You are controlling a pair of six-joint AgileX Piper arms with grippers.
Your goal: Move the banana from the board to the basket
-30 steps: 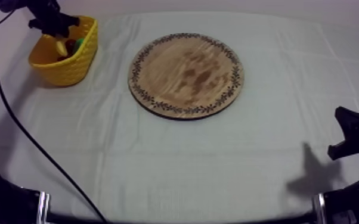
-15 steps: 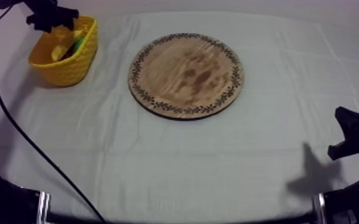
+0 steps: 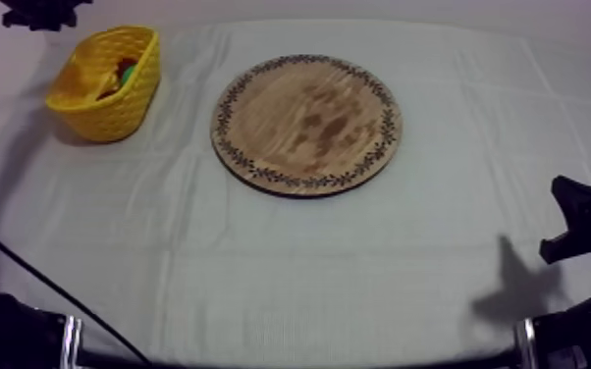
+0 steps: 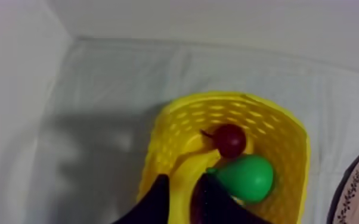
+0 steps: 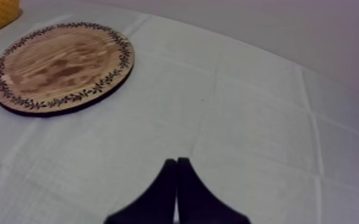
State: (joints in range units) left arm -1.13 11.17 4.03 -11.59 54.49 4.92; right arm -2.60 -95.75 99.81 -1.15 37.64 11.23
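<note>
The cloth-covered table [image 3: 290,265] carries a round wooden board [image 3: 306,123] near its middle. A yellow basket [image 3: 113,116] stands well apart from it, toward the far left corner.

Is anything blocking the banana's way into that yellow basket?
Nothing visible does. The banana lies inside the yellow basket, next to the pear and the small red fruit. The left gripper hangs open above it.

We find the cloth [image 3: 290,275] open across the near and right side. The wooden board [image 3: 306,123] lies flat at centre. Far left, the yellow basket [image 3: 113,113] is crowded: banana [image 4: 188,164], pear [image 4: 247,177], small red fruit [image 4: 230,139].
</note>
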